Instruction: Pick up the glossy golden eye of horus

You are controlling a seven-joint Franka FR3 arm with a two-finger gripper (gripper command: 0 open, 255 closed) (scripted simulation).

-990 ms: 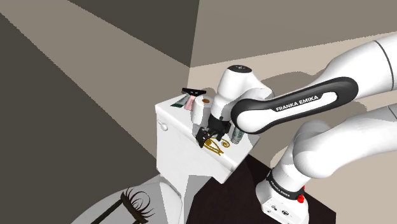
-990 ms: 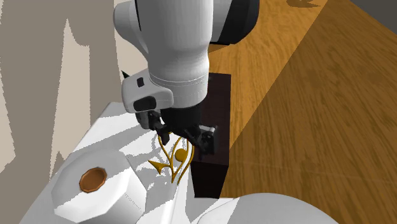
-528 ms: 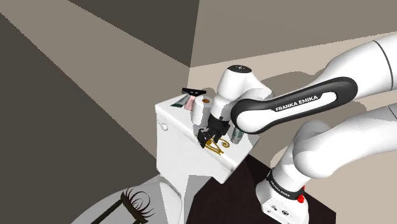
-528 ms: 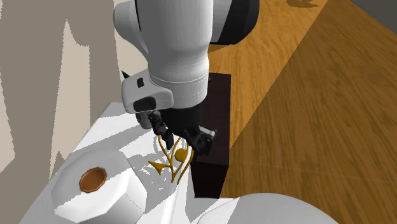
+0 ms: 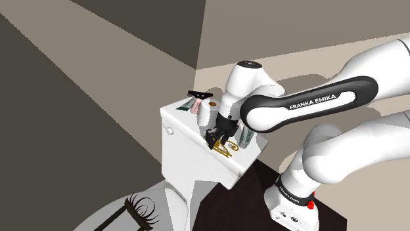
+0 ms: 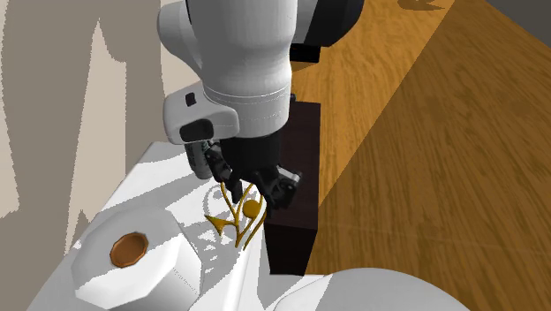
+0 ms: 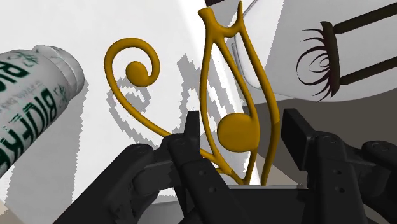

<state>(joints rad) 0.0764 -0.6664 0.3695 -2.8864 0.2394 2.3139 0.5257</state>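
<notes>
**Squarely between the fingers: the golden eye on the tank lid**

The golden eye of Horus is a glossy piece of thin curved strands around a round disc, with a spiral curl off to one side. It sits at the near end of the white toilet tank lid, close to the edge that faces the robot's dark stand. Its shadow falls on the lid beside it. Whether its tail touches the lid or hangs just above it cannot be told.

The black gripper comes down over the eye. Its fingers are open around the loop, one outside each outer strand, and the disc sits in the gap between them. From the shoulder view the gripper covers the upper part of the eye.

A bottle with green lettering stands on the lid just beside the curl. A white faceted container with a brown round top stands nearer the second exterior camera. A black bristly brush lies lower down, below the tank. A wooden floor spreads beyond.
</notes>
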